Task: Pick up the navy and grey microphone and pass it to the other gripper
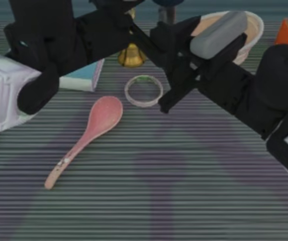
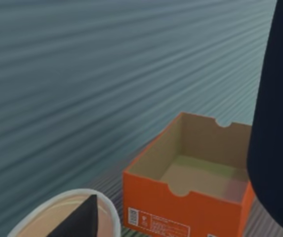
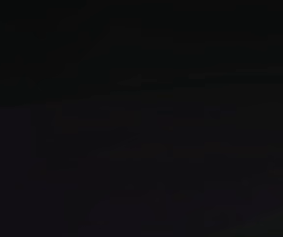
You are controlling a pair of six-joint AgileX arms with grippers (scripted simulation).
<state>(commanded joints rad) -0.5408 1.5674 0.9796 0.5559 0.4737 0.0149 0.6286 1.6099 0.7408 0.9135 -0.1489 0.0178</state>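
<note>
Right end effector [image 1: 160,37] beside navy-headed, grey-handled microphone [image 1: 167,10]

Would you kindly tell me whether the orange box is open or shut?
Open: the orange box has no lid on, and its bare inside floor shows in the left wrist view.

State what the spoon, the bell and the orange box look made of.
Spoon: likely glazed ceramic or plastic, pink with fine speckles and a smooth sheen. Bell: apparently polished brass, gold and reflective. Box: cardboard, matte orange outside, plain tan inside, with a printed label.
</note>
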